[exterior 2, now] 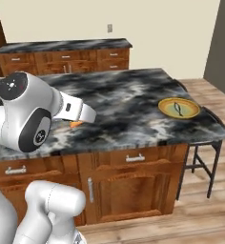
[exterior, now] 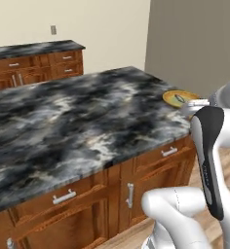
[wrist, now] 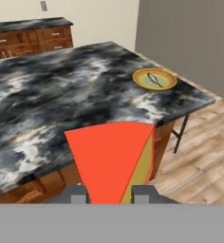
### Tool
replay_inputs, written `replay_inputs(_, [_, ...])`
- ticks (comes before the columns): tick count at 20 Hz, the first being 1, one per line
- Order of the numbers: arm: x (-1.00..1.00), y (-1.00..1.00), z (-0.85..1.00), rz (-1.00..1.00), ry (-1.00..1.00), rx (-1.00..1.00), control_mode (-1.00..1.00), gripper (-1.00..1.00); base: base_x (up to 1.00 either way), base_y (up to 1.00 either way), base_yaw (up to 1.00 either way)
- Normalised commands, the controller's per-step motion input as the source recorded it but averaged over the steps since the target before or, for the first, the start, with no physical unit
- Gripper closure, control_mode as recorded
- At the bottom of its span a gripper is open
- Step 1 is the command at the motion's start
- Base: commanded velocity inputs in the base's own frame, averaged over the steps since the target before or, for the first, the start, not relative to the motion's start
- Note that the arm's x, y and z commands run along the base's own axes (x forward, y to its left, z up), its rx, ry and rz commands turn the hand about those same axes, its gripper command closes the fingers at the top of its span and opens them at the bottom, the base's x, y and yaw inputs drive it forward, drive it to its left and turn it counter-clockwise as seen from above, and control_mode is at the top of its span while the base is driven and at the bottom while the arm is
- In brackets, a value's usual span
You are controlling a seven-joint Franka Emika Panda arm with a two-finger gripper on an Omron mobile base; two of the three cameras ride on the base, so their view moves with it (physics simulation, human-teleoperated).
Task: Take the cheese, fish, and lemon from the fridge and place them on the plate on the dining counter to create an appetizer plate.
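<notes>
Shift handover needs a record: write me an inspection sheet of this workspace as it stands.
Surface: broad black-grey-white marbled stone dining counter over brown wood cabinets.
Job's things: round yellow-green plate with orange rim sits near the counter's right corner; slender dark-outlined fish lies on it. Orange-red wedge of cheese with yellow side is held in front of the hand camera.
Clutter: nothing seen.
Grippers: gripper shut on the cheese, one of its fingers on each side of the wedge.
Cables: nothing seen.
Surroundings: narrower same-stone drawered cabinet top at the beige wall; dark metal stool by the counter; wood floor.
</notes>
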Motion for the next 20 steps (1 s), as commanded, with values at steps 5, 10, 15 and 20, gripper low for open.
replay_inputs(5, [0.0, 0.0, 0.0, 0.0, 0.0, 0.0, 1.0, 1.0, 0.43, -1.0, 0.35])
replay_inputs(10, [0.0, 0.0, 0.0, 0.0, 0.0, 0.0, 1.0, 1.0, 0.55, -0.97, 0.39])
replay_inputs(15, [0.0, 0.0, 0.0, 0.0, 0.0, 0.0, 1.0, 1.0, 0.67, -0.99, 0.34])
replay_inputs(20, [0.0, 0.0, 0.0, 0.0, 0.0, 0.0, 1.0, 1.0, 0.84, -0.63, 0.18])
